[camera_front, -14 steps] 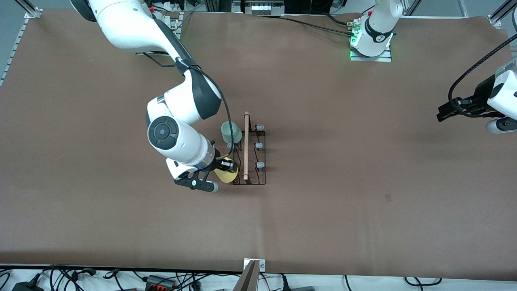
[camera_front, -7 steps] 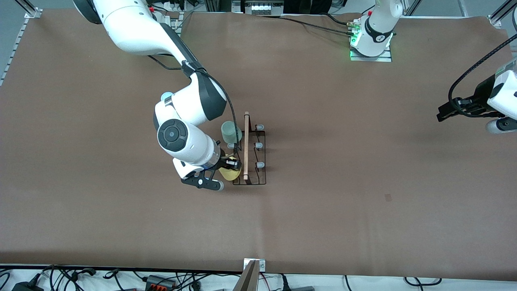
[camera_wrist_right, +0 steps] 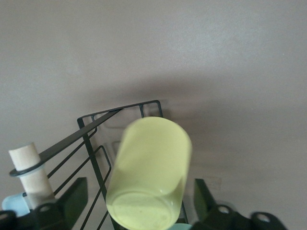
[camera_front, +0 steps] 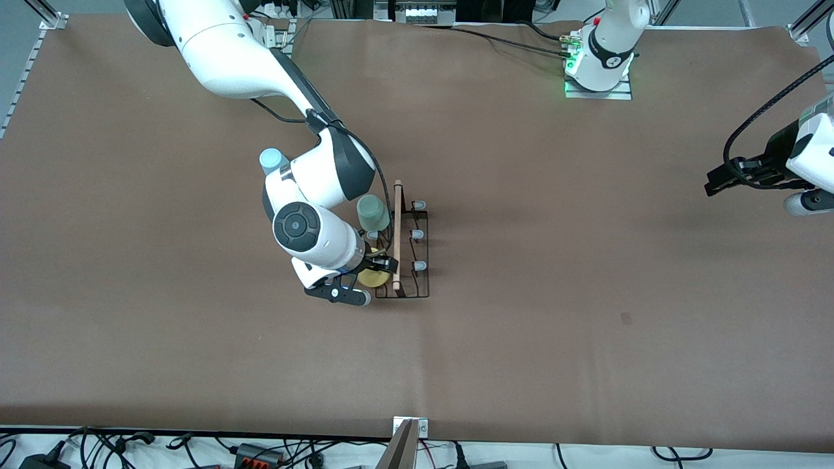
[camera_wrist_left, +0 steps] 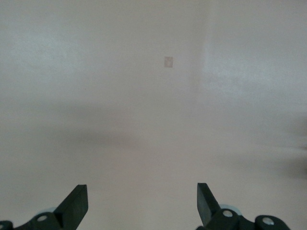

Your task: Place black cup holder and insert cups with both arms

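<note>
The black cup holder (camera_front: pixel 410 251) stands mid-table with its wooden rod (camera_front: pixel 397 234) on top. A pale mint cup (camera_front: pixel 372 211) sits on a peg at the end nearer the robots' bases. The yellow cup (camera_front: pixel 371 279) hangs tilted on the peg at the end nearest the front camera. My right gripper (camera_front: pixel 379 268) is open around it. In the right wrist view the yellow cup (camera_wrist_right: pixel 148 167) lies between the spread fingers (camera_wrist_right: pixel 76 196), clear of both, over the wire holder (camera_wrist_right: pixel 91 139). A light blue cup (camera_front: pixel 270 158) stands on the table, partly hidden by the right arm. My left gripper (camera_front: pixel 717 182) waits open at the left arm's end.
Brown table cover (camera_front: pixel 554 260) all round the holder. A small dark mark (camera_front: pixel 626 318) lies on it, which also shows as the mark (camera_wrist_left: pixel 168 61) in the left wrist view, where the left gripper (camera_wrist_left: pixel 141 199) hangs over bare table. Cables run along the front edge (camera_front: pixel 260 449).
The right arm moved toward the holder with the yellow cup, set it on the peg and opened its jaws. The left arm has not moved.
</note>
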Controlling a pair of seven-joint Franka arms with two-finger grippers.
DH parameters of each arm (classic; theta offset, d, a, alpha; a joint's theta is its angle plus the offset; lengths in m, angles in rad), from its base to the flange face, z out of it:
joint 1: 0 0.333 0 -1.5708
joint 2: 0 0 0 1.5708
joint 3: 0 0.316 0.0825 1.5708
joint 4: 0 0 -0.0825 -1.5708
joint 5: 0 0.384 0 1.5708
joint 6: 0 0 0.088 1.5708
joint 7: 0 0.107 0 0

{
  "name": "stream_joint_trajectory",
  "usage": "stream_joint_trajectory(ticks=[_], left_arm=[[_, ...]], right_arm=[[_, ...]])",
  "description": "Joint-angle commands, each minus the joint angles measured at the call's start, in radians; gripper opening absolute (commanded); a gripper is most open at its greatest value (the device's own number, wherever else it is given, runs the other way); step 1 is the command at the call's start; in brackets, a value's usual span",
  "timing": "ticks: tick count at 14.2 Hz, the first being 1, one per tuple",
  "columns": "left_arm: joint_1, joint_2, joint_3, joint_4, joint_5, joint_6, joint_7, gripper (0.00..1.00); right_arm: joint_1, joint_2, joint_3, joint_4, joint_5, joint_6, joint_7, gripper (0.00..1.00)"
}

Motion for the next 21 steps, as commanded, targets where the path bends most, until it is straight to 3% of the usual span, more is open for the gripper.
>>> stream_joint_trajectory(ticks=[1,6,13,15,18,19,21], left_arm=[[0.003,0.013,0.003,0.03,-0.012,-0.013,0.023,1.0],[0.003,0.013,0.003,0.03,-0.012,-0.013,0.023,1.0],[0.003,0.013,0.003,0.03,-0.012,-0.013,0.021,1.0],[0.003,0.013,0.002,0.03,-0.012,-0.013,0.021,1.0],[0.003,0.013,0.002,0.03,-0.012,-0.013,0.021,1.0],[0.003,0.013,0.003,0.03,-0.012,-0.013,0.021,1.0],[0.003,0.013,0.003,0.03,-0.012,-0.013,0.023,1.0]], right_arm=[[-0.011,-0.04,-0.013,0.005,-0.002,-0.052,0.004,1.0],[-0.048,-0.155,-0.126,0.005,-0.025,-0.187,-0.109,1.0],[-0.166,-0.3,-0.22,0.0,-0.03,-0.355,-0.403,1.0],[-0.239,-0.353,-0.215,-0.029,-0.037,-0.355,-0.441,1.0],[-0.451,-0.504,-0.047,-0.185,-0.121,-0.337,-0.514,1.0],[-0.491,-0.546,-0.021,-0.228,-0.154,-0.332,-0.532,1.0],[-0.511,-0.589,-0.024,-0.253,-0.168,-0.343,-0.62,1.0]])
